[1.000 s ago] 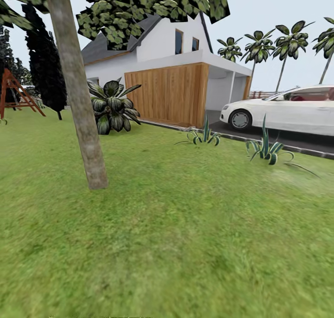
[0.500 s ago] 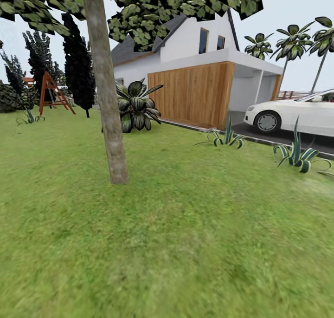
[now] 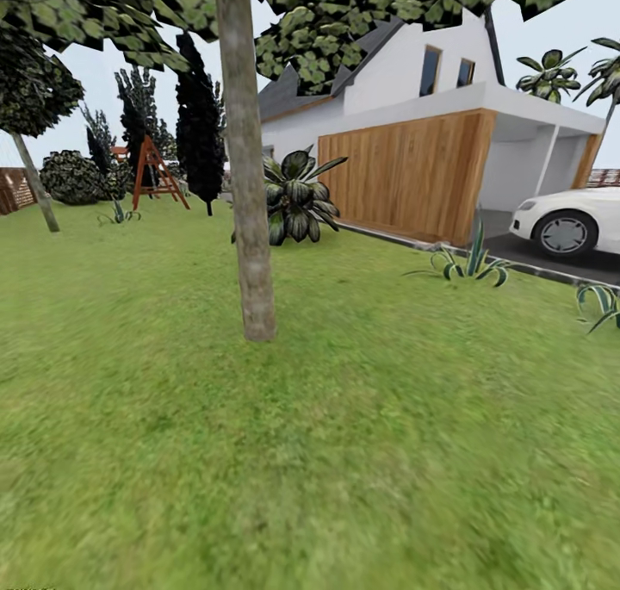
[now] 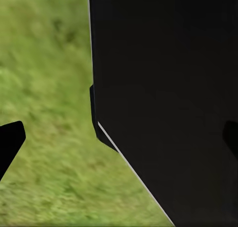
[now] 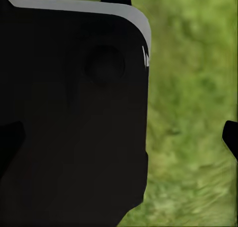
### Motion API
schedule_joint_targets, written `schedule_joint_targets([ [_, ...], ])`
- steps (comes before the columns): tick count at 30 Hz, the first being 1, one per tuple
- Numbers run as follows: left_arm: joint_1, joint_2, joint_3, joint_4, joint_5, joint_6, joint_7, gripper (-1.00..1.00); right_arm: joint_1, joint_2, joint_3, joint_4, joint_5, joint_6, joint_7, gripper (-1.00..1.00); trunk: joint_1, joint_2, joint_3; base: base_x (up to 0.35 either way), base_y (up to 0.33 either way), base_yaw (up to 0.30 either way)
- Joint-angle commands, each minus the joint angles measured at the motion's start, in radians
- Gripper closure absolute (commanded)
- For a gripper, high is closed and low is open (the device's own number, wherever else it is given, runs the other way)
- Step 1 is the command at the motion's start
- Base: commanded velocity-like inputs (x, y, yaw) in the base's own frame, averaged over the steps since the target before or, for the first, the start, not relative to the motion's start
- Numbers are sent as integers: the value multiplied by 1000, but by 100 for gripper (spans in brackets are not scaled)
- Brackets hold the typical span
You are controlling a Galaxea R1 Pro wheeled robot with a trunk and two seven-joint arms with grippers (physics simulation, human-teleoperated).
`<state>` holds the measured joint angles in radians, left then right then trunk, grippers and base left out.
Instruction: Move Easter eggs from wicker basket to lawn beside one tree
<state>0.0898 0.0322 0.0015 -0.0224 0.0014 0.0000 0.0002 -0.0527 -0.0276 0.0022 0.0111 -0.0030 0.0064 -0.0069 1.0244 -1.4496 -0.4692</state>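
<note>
Head view, count of things: one straight upright pale grey-tan tree trunk (image 3: 248, 185) at centre, under a jagged dark green leafy crown (image 3: 344, 4) spanning 12 o'clock. One wide mottled green lawn (image 3: 344, 452) from 3 through 6 to 9 o'clock, trunk base planted in it. One leaning pale-trunk tree (image 3: 34, 181) at 9 o'clock. One tall all-black conifer (image 3: 200, 125) at 11 o'clock, beside one red-brown wooden swing frame (image 3: 155, 172). One broad-leaved dark green shrub (image 3: 297, 198) just right of the trunk, farther back. Two spiky agave plants noted: one (image 3: 469, 263) at 3 o'clock, one (image 3: 603, 301) cut by the right edge. One white house with wood-clad garage front (image 3: 413, 172) at 1 o'clock. One white car (image 3: 573, 220) at 3 o'clock, partly out of frame. One stretch of brown slatted fence (image 3: 13, 189) at the far left edge.

Left wrist view: two black fingertips of the left hand (image 4: 119, 137) at opposite edges, well apart, released, nothing between them; large black robot body panel (image 4: 168, 88) close ahead, blurred grass beyond.

Right wrist view: two black fingertips of the right hand (image 5: 119, 137) likewise at opposite edges, spread wide, released, grasping nothing; black rounded housing with pale upper edge (image 5: 74, 113) in front, grass behind.
</note>
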Motion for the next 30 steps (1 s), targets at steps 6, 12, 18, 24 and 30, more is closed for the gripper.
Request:
schedule_joint_targets([
  [6,1,0,0,-2,0,0,0,-100,-1,0,2,3,1,1,-1,-100,1,0,-1,328,99,299],
  [12,1,0,0,-2,0,0,0,-100,-1,0,2,3,1,2,-1,-100,1,0,-1,322,152,300],
  [18,1,0,0,-2,-1,0,0,-100,-1,1,2,3,1,3,-1,-100,1,0,-1,310,208,299],
  [24,1,0,0,-2,-2,0,0,-100,-1,6,2,3,1,3,-1,-100,1,0,-1,309,211,299],
  [30,1,0,0,-1,-3,0,0,-100,-1,9,2,3,1,3,-1,-100,1,0,-1,309,211,299],
])
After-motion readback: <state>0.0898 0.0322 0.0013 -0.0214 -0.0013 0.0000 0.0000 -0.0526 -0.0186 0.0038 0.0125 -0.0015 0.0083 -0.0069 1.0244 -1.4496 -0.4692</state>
